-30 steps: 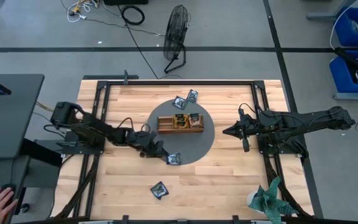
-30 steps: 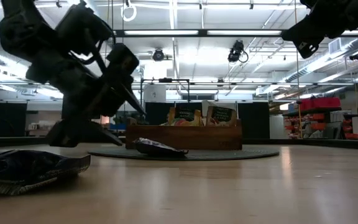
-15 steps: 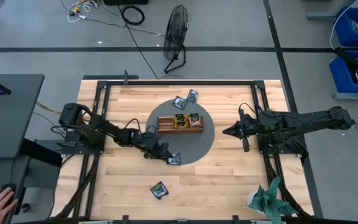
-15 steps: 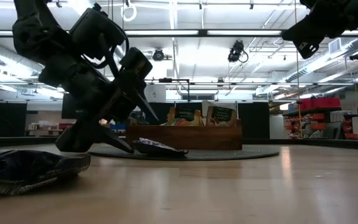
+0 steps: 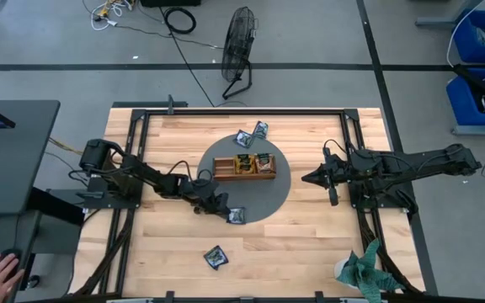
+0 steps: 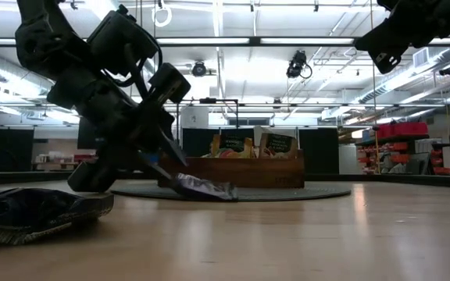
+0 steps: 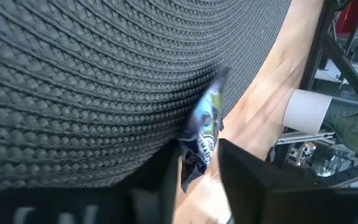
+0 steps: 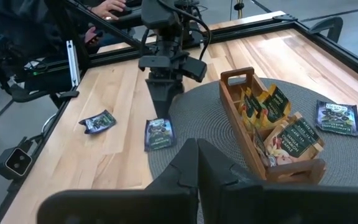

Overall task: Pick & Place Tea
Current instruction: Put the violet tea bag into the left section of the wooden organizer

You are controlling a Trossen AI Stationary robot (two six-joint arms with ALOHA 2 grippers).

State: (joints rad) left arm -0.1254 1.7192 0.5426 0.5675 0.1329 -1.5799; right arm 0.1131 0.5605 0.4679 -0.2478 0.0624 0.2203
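A pale wooden surface [image 5: 310, 252] carries a round dark woven mat [image 5: 280, 189] with a long brown wooden compartment tray [image 5: 244, 175] at its centre. The left pincer [image 5: 224, 211] is low at the mat's near edge, its fingers narrowed around the end of a small flat blue tea sachet [image 5: 236, 215] that lies straddling the mat's rim and extends away from the fingertips. The tray sits just beyond it. The right pincer [image 5: 306, 178] waits closed beside the mat, farther off.
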